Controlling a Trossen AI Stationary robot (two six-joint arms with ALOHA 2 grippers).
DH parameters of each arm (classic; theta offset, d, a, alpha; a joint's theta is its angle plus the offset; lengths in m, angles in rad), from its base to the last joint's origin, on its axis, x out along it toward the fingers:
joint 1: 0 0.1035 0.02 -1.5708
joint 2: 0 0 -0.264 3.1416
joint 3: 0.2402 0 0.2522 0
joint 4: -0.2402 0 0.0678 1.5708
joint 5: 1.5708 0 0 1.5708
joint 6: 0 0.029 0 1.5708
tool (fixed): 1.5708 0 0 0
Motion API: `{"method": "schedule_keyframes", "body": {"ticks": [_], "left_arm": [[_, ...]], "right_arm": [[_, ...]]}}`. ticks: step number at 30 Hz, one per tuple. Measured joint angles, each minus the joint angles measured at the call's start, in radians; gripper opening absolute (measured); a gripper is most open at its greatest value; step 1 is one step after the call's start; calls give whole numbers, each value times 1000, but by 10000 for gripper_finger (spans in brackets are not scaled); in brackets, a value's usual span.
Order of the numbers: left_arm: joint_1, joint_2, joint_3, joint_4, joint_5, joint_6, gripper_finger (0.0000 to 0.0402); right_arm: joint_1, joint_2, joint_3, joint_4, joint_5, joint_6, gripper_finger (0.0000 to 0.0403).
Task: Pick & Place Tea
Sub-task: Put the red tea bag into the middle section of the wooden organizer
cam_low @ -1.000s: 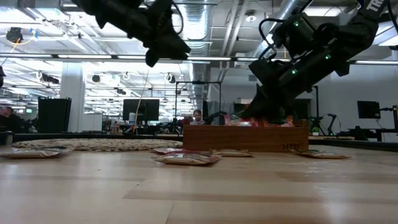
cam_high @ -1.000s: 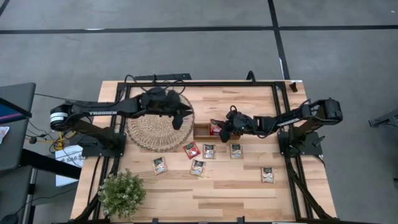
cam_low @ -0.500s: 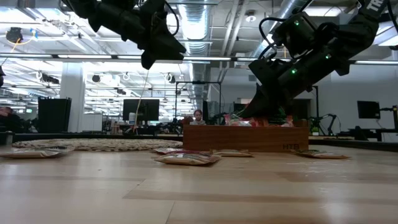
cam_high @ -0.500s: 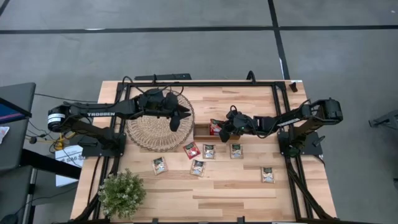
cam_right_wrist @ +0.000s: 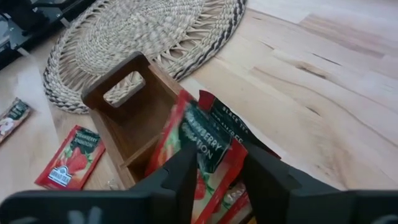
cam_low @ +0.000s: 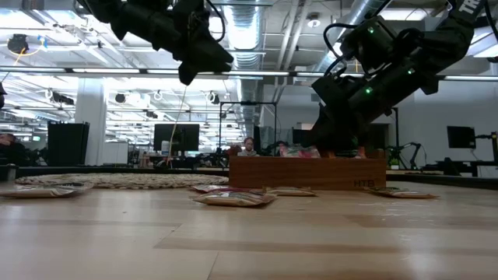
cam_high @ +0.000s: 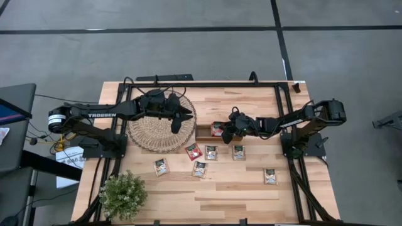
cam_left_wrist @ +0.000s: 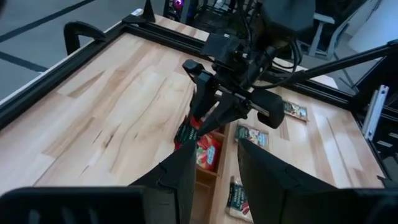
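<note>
Right gripper [cam_right_wrist: 214, 177] fingers [cam_right_wrist: 181, 171] slightly parted around red sachet [cam_right_wrist: 199, 149] over wooden tray [cam_right_wrist: 127, 127], woven mat [cam_right_wrist: 137, 37] beside, left gripper [cam_high: 178, 120] narrowly open, empty

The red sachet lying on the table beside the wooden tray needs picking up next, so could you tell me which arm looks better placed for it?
Probably the right. The right gripper is low at the wooden tray, close to the red sachet. The left gripper hangs high over the woven mat.
</note>
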Motion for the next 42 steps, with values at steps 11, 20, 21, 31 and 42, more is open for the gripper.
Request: {"method": "schedule_keyframes", "body": {"ticks": [11,20,21,31,42], "left_arm": [[0,0,0,0,28,0,110],[0,1,0,-18,28,-1,110],[0,1,0,-19,28,-2,110],[-20,1,-104,49,134,-119,110],[-35,6,-152,11,216,-280,110]], "right_arm": [[0,-1,1,2,0,0,112],[2,-106,6,-32,-5,-57,106],[5,-124,6,-35,-16,-72,106],[79,-230,185,-360,-23,-196,106],[101,-478,244,-732,115,-191,106]]}}
